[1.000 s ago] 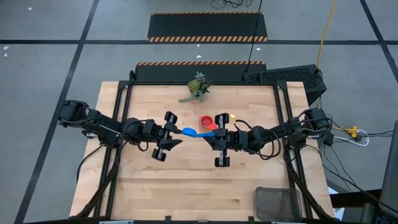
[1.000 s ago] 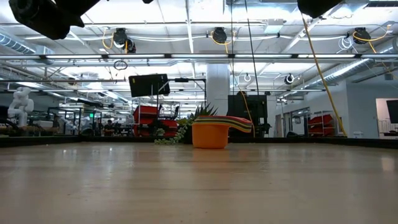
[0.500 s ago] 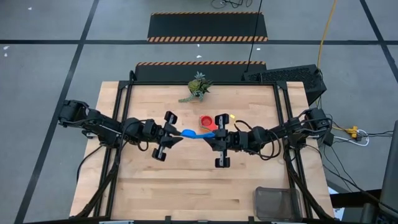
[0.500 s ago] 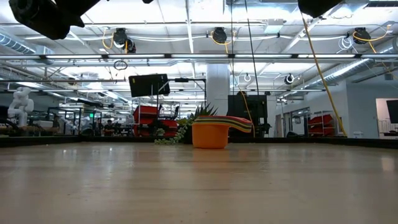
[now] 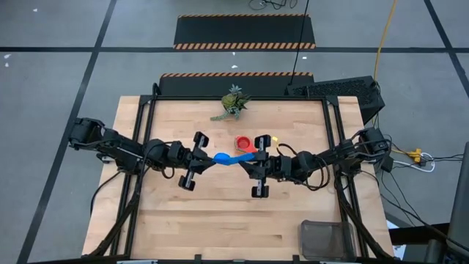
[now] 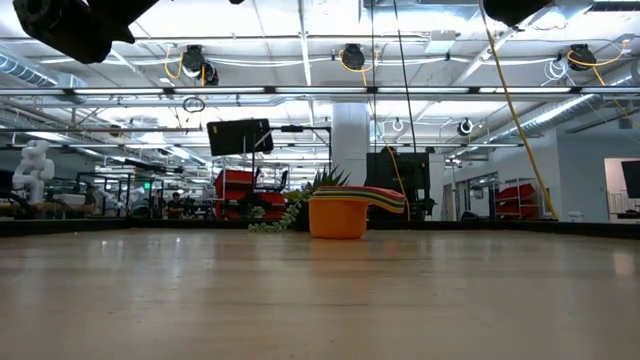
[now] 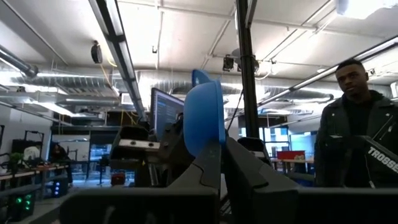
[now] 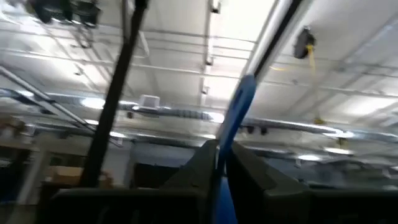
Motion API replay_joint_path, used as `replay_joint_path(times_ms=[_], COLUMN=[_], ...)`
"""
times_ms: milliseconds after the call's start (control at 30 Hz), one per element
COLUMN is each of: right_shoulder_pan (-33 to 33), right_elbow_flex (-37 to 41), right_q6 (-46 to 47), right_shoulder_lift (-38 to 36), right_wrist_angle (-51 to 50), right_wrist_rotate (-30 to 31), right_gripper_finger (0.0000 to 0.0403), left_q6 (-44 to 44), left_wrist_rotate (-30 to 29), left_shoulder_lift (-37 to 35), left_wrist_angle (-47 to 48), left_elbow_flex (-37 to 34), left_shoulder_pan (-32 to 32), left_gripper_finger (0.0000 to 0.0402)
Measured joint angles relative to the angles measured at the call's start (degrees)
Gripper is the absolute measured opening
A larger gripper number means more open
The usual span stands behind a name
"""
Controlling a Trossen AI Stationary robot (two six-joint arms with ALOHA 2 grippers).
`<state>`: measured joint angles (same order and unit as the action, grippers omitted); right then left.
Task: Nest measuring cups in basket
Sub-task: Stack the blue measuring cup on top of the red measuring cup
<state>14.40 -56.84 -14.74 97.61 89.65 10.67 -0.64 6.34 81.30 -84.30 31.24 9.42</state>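
Left jaws (image 5: 207,159) have closed on the blue cup (image 5: 222,157); right jaws (image 5: 248,160) pinch it too. Release right gently.

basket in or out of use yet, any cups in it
Cannot tell for sure: the basket sits at the table's near right corner, apart from both arms; nothing coloured shows inside. The stacked cups stand elsewhere on the table.

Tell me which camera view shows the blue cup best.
The left wrist view: the blue cup stands large and sharp between the left gripper fingers. The high view shows it small, between both grippers. The right wrist view shows only its blurred edge. The low view misses it.
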Motion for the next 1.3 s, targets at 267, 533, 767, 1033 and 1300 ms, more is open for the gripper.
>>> replay_joint_path(times_ms=[267, 533, 767, 1033, 1300], right_shoulder_pan=[5.0, 9.4, 13.4, 18.1, 18.7], right_elbow_flex=[0.0, 0.1, 0.1, 0.1, 0.9], right_q6=[-10.4, -22.5, -41.0, -66.5, -84.3], right_shoulder_lift=[0.0, -3.2, -3.3, -3.4, -3.4], right_wrist_angle=[-2.1, -22.9, -36.7, -37.3, -37.9], right_wrist_rotate=[17.6, 30.1, 30.2, 44.2, 46.3], right_gripper_finger=[0.0133, 0.0181, 0.0168, 0.0180, 0.0208], left_q6=[-6.3, -20.0, -25.4, -25.9, -31.5], left_wrist_rotate=[0.2, 4.2, 10.8, 11.4, 11.2], left_shoulder_lift=[-8.1, -18.7, -20.7, -20.5, -20.2], left_wrist_angle=[0.6, 7.8, 16.2, 24.7, 27.3], left_elbow_flex=[-6.2, -13.4, -13.5, -13.5, -13.5], left_shoulder_pan=[-2.5, -7.8, -9.2, -8.4, -6.9], left_gripper_finger=[0.0003, 0.0002, 0.0002, 0.0002, 0.0002])
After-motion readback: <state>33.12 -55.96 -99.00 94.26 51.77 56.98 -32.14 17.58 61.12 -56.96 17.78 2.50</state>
